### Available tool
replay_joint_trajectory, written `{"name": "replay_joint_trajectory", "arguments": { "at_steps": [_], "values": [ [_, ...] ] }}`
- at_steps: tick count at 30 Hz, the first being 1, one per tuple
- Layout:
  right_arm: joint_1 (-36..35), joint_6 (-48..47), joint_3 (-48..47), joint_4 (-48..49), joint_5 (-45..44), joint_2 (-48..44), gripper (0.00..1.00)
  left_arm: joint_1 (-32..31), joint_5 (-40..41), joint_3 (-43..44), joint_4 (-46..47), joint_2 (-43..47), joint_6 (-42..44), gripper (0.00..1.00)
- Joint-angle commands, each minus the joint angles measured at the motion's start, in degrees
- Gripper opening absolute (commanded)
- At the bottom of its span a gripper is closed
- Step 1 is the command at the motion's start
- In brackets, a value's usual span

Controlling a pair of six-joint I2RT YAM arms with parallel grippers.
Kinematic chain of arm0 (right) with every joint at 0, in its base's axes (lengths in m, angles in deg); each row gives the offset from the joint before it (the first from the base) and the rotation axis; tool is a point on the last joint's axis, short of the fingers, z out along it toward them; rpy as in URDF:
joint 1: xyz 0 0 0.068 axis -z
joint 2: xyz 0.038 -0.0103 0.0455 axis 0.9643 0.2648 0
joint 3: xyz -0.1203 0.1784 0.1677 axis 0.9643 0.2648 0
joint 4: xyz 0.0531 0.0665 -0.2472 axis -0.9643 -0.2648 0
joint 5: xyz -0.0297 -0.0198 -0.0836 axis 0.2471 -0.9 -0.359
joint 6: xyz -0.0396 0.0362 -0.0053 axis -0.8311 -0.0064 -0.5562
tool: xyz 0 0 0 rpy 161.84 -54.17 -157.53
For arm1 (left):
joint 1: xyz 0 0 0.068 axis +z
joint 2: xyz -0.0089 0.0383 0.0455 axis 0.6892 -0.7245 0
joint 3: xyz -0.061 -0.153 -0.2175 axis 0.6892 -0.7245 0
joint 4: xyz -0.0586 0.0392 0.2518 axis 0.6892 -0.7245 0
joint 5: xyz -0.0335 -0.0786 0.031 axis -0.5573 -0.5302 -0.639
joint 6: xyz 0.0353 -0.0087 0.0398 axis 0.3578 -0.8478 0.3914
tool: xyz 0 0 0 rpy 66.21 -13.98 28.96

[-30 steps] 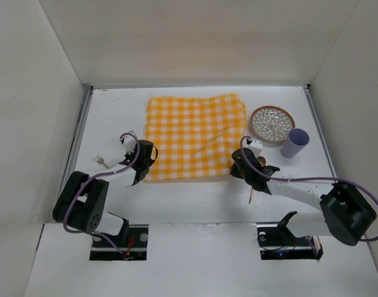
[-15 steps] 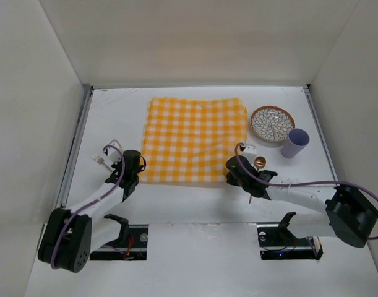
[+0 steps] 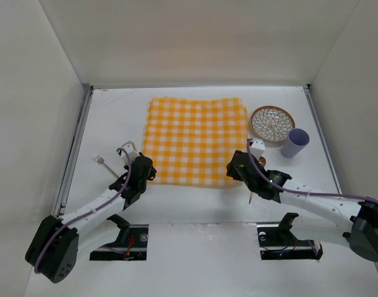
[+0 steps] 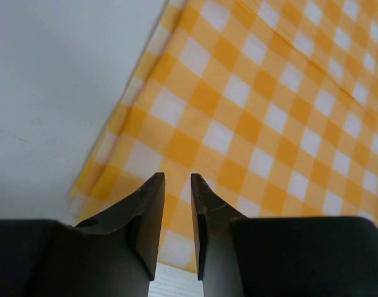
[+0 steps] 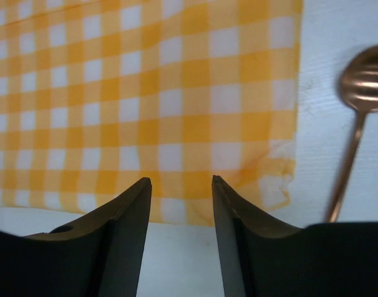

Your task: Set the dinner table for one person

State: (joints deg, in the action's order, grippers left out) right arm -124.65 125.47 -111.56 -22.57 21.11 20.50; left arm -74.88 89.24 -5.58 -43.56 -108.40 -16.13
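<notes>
at the near edge of the dinner table [image 3: 189, 201], the big white top that fills the view from above, both arms reach out to the near corners of the yellow checked cloth [image 3: 195, 141]. the left gripper [image 4: 177, 179] hangs over the 7 o'clock corner with only a thin gap between its fingers, and nothing is pinched in it. the right gripper [image 5: 181, 180] hangs over the 5 o'clock corner, open much wider, and it holds nothing too. the cloth lies flat and mostly smooth, so i think the first job, laying the cloth, is about done. a copper spoon [image 5: 365, 86] lies on the bare table just beside the cloth at 4 o'clock. a small fork [image 3: 102, 161] lies at 8 o'clock, apart from the cloth. farther back at 3 o'clock stands a pale purple cup [image 3: 294, 143], and just behind it at 2 o'clock sits a patterned plate [image 3: 272, 124]. none of these four is on the cloth, so i judge that moving them onto it is what is left.
</notes>
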Motion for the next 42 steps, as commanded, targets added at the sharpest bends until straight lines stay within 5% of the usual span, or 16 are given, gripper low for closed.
{"name": "replay_joint_trajectory", "arguments": {
  "at_steps": [1,5,11,17,24,29,31,35,40,42],
  "values": [
    [-0.6,-1.5,-0.6,10.2,5.4,5.1,0.43,-0.6,-1.4,1.6,4.9,-4.5,-2.4,0.22],
    [-0.3,0.5,1.3,16.9,9.8,12.3,0.23,1.1,-2.7,-1.0,4.6,-5.8,-5.9,0.22],
    [-2.8,5.8,5.8,16.9,5.7,14.0,0.20,5.3,-3.0,-7.4,-1.0,-0.1,-9.3,0.22],
    [-5.9,14.3,12.5,15.7,1.1,9.1,0.35,9.9,-4.2,-9.3,-12.4,10.6,-12.1,0.22],
    [-5.0,11.7,12.1,14.0,1.6,3.3,0.53,12.6,-5.9,-9.3,-18.9,17.6,-12.3,0.22],
    [-1.7,8.6,12.1,12.9,2.8,-3.4,0.57,7.9,-5.3,-6.3,-19.5,22.5,-11.1,0.41],
    [-0.2,7.4,12.8,13.3,3.7,-5.3,0.57,6.7,-3.9,-5.0,-19.6,21.4,-10.3,0.50],
    [1.3,6.7,13.3,13.2,5.0,-8.3,0.57,6.6,-5.3,-3.3,-18.7,13.9,-9.2,0.52],
    [1.2,6.1,13.5,13.1,5.1,-9.8,0.58,6.4,-8.9,-1.9,-14.3,3.4,-7.7,0.47],
    [1.2,5.2,13.3,13.3,5.5,-9.5,0.58,6.3,-9.6,-1.4,-12.3,0.1,-7.1,0.39]
  ]
}}
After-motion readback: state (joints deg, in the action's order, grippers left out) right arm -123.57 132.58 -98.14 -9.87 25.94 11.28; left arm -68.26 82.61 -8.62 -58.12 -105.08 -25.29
